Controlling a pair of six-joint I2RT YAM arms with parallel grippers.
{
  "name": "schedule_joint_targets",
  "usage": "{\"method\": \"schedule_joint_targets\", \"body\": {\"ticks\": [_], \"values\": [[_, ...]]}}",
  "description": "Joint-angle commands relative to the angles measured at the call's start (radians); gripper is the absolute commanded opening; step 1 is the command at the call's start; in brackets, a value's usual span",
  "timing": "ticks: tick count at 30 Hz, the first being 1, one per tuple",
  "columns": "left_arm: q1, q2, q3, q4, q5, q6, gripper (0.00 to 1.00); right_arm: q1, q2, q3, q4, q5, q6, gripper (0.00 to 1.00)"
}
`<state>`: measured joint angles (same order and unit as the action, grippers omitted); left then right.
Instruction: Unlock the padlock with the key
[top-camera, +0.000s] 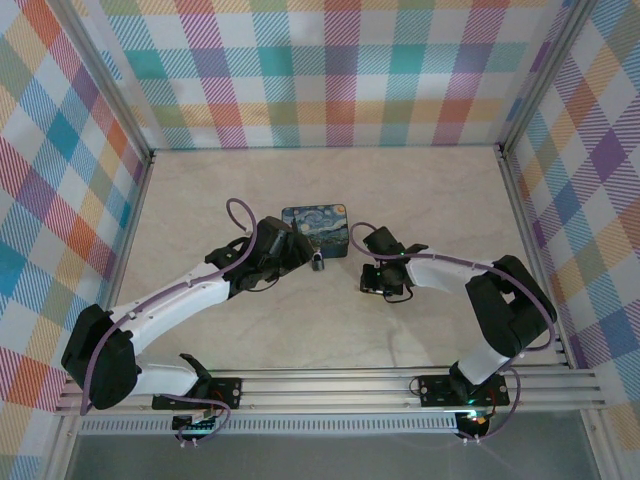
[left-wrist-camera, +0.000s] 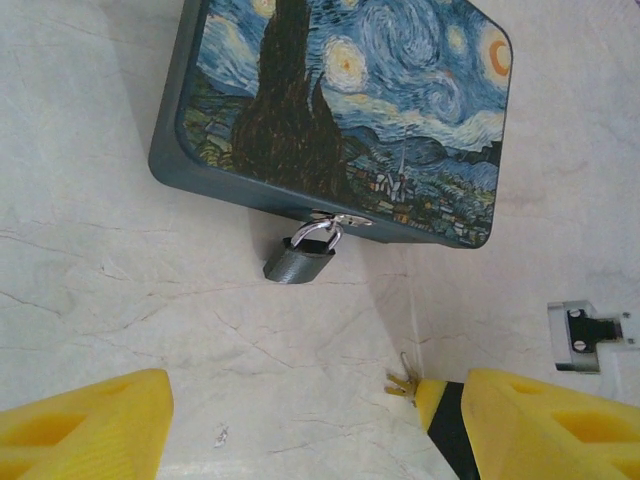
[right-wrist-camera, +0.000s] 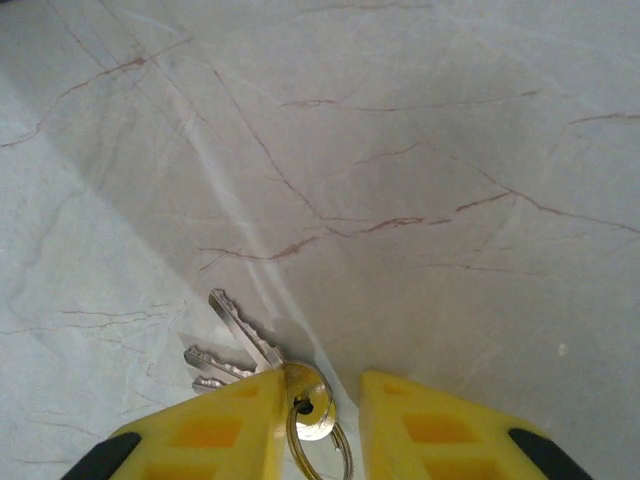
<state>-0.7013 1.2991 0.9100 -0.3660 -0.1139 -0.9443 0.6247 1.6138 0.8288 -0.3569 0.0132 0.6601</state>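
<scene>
Small dark-bodied padlock with silver shackle (left-wrist-camera: 300, 262) hangs at 6 o'clock of the blue-and-yellow printed box (left-wrist-camera: 340, 110). Left end effector (left-wrist-camera: 300, 395) gapes wide, empty. Thin grey metal keys lie on the marble surface (right-wrist-camera: 450, 150), their bows between the narrowed right end effector (right-wrist-camera: 322, 395); cannot tell if clamped, ring cut off.

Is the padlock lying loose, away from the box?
No, the padlock has its shackle hooked through the latch on the box.

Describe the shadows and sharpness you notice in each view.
Top external: even lighting, only faint shadows on the table. Left wrist: padlock sharp, soft shadow below the box. Right wrist: broad shadow upper left, keys crisp.
</scene>
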Motion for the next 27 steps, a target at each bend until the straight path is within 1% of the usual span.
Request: {"method": "schedule_joint_targets", "body": {"ticks": [1, 10, 18, 22, 25, 27], "values": [[0.011, -0.024, -0.02, -0.016, 0.002, 0.027, 0.76, 0.026, 0.088, -0.056, 0.052, -0.016, 0.032, 0.21], [0.01, -0.006, -0.058, 0.021, 0.053, 0.03, 0.76, 0.026, 0.093, -0.078, 0.122, -0.058, 0.05, 0.11], [-0.007, 0.032, -0.081, 0.062, 0.099, 0.029, 0.76, 0.026, 0.036, -0.096, 0.188, -0.1, 0.043, 0.0], [-0.01, 0.056, -0.085, 0.08, 0.141, 0.03, 0.76, 0.026, -0.009, -0.095, 0.188, -0.111, 0.017, 0.0], [-0.01, 0.063, -0.078, 0.08, 0.154, 0.029, 0.76, 0.026, -0.048, -0.097, 0.187, -0.114, 0.002, 0.0], [-0.01, 0.068, -0.072, 0.114, 0.16, 0.027, 0.76, 0.024, -0.073, -0.101, 0.192, -0.125, -0.011, 0.0]]}}
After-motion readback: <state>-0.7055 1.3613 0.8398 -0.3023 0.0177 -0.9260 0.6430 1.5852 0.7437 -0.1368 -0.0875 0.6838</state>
